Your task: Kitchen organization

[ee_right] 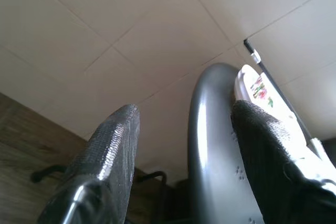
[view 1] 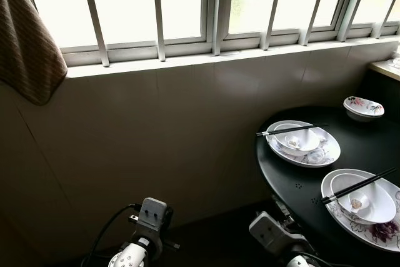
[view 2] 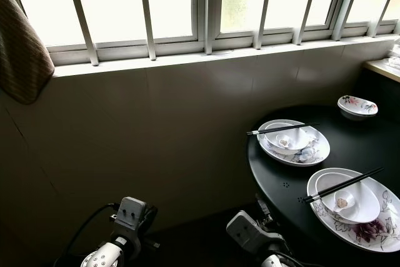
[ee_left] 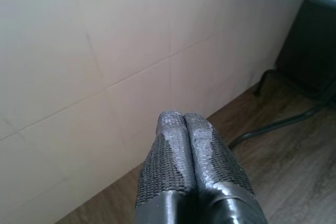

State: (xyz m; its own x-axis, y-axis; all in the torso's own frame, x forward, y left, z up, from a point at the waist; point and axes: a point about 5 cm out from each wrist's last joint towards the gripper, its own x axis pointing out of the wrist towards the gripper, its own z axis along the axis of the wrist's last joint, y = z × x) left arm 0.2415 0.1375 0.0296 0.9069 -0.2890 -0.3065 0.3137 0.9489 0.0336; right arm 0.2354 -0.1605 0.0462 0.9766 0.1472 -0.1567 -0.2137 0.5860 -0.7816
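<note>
- Dishes sat on the dark round worktop [view 1: 294, 186]; our right pincer [ee_right: 184, 145] gaped wide, low beside its rim.
- Left pincer [ee_left: 184, 129] was pressed closed, idle near the wall.
- Chopsticks [view 1: 357, 186] balanced across the near bowl [view 1: 365, 199] could roll off if we bumped the rim.

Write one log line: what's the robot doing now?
left end effector shut, low by wall | right end effector open beside table | dishes untouched

Two floral plates [view 1: 305, 151] [view 1: 375, 223] with bowls, chopsticks [view 1: 292, 130] across, perhaps a spoon inside
</note>
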